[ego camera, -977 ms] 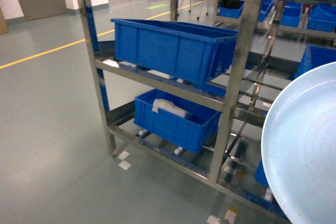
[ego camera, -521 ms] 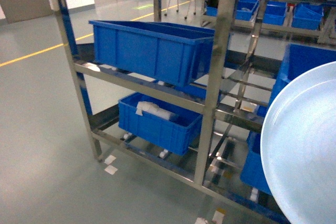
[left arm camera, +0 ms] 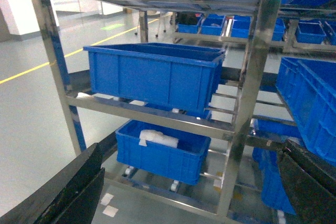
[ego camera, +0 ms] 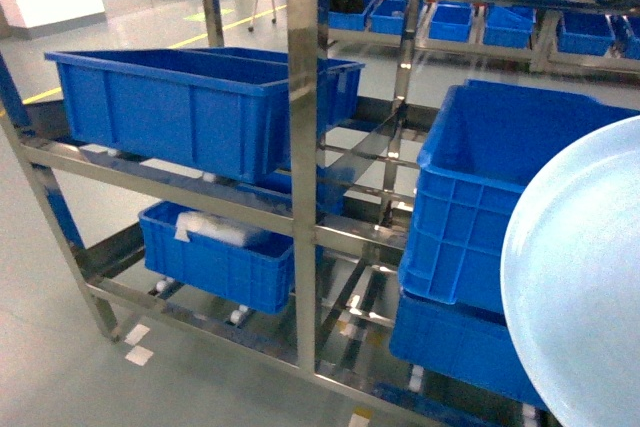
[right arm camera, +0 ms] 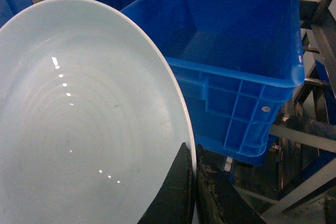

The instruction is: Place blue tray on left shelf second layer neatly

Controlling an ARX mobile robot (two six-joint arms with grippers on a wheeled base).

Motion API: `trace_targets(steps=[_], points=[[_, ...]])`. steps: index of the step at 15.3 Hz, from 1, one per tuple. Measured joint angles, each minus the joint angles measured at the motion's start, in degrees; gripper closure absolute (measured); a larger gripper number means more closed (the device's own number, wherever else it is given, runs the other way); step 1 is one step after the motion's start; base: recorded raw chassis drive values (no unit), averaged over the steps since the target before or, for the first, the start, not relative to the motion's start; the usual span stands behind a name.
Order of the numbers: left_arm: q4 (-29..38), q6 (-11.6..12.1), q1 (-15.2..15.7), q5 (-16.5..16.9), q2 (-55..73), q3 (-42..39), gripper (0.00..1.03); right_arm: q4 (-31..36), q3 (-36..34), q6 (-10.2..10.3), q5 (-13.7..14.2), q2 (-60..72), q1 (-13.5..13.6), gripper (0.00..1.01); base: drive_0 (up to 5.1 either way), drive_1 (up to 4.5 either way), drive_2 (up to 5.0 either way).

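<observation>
Blue tray (right arm camera: 79,114), tilted, rim pinched in the closed right gripper (right arm camera: 193,182), left gripper (left arm camera: 173,182) spread empty; steel shelf (ego camera: 303,147) and crate (right arm camera: 236,51) just ahead, so risk judged: rim slipping or striking an upright.

Left shelf (ego camera: 303,147): large crate (ego camera: 190,107) on upper tier, left; smaller crate (ego camera: 215,257) on tier below it, holding a wrapped bundle (ego camera: 215,227); stacked crates (ego camera: 480,217) right of upright.
</observation>
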Motion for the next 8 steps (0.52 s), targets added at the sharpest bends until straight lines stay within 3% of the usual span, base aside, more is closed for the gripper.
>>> trace_targets(steps=[2,8], points=[[0.07,0.00,0.00,0.02,0.00,0.00,0.05,-0.07,0.00,0.02,-0.09,-0.11,0.02,0.99,-1.7,-1.67,-1.7],[0.07,0.00,0.00,0.02,0.00,0.00,0.05,-0.28,0.00,0.00,-0.09,-0.09,0.02,0.99,-1.6,2.53,-5.7]])
